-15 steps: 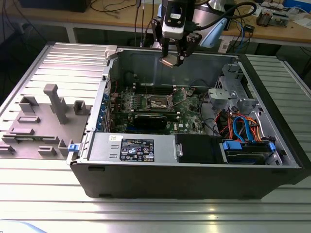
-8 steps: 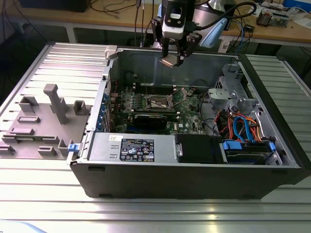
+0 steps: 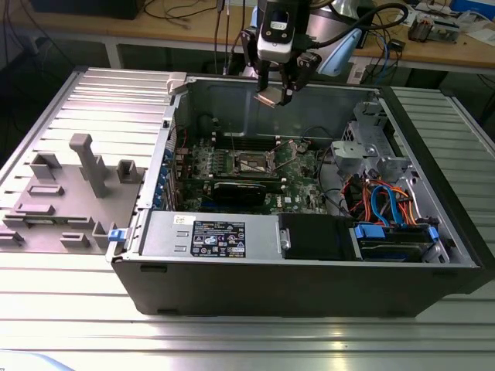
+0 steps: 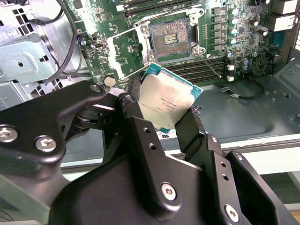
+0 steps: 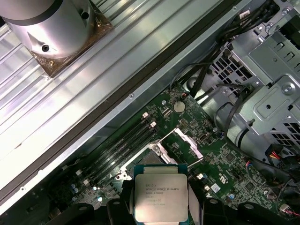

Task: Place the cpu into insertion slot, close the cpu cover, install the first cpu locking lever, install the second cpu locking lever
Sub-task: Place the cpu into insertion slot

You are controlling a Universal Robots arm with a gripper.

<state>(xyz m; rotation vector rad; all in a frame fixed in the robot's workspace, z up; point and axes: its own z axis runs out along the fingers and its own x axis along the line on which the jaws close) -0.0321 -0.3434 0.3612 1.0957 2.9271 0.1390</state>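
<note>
My gripper hangs above the back of the open computer case, shut on the cpu, a flat silvery-beige square chip. In the second wrist view the cpu sits tilted between the two black fingers. The insertion slot lies uncovered on the green board, below and apart from the chip. The cpu cover stands swung up beside the slot. A thin wire locking lever sticks out loose from the slot's corner.
A long black graphics card lies just in front of the slot. A drive cage and bundled cables fill the exterior view's right side of the case. A grey plastic fixture rests on the table at the left.
</note>
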